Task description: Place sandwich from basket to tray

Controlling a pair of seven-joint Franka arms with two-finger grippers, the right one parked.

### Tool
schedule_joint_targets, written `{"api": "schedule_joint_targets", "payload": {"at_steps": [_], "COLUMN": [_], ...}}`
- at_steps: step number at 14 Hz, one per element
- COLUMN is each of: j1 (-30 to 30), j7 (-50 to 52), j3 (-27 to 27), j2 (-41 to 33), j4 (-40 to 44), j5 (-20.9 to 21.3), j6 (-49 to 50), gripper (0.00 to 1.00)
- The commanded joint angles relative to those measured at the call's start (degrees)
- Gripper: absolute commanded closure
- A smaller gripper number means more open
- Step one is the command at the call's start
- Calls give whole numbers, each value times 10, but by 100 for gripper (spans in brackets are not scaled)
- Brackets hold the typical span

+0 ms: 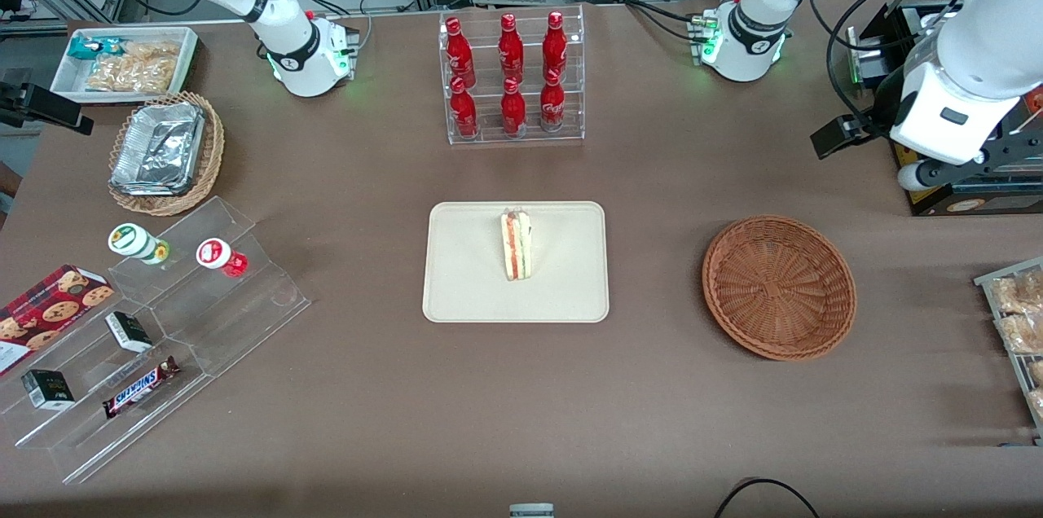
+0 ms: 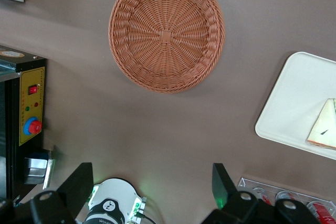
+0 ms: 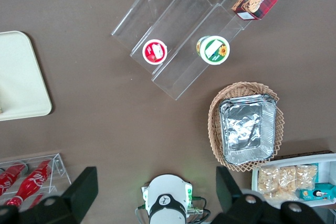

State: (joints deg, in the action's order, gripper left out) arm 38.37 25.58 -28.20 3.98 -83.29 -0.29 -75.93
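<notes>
The sandwich (image 1: 516, 245) stands on edge on the cream tray (image 1: 473, 290) at mid-table, pale bread with red and green layers. In the left wrist view one corner of the sandwich (image 2: 324, 127) shows on the tray (image 2: 294, 103). The reddish-brown woven basket (image 1: 778, 286) sits beside the tray toward the working arm's end, and the basket (image 2: 166, 31) holds nothing. My left gripper (image 2: 152, 174) hangs high above the table near its own base, well apart from the basket. It is open, with nothing between its fingers (image 2: 80, 182). The left arm's wrist (image 1: 949, 123) is raised at the table's edge.
A clear rack of red bottles (image 1: 512, 78) stands farther from the front camera than the tray. A black box with a yellow panel (image 2: 21, 114) sits under the working arm. A stepped acrylic stand (image 1: 163, 322), a foil-lined tan basket (image 1: 167, 151) and a snack bin (image 1: 126, 62) lie toward the parked arm's end.
</notes>
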Motion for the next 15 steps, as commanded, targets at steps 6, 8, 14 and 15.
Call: {"api": "schedule_joint_targets", "payload": {"at_steps": [6,8,14,15], "j1": [-51,-242,-476,-473], "j7": [-3,-5,-8,-8], "j3": [40,253,490,491], "j2": [-1,-16,-31,-34], "j4": [17,19,16,14], "j5": [25,29,58,58], "j6": [54,59,61,67], "gripper": [0,0,0,0]}}
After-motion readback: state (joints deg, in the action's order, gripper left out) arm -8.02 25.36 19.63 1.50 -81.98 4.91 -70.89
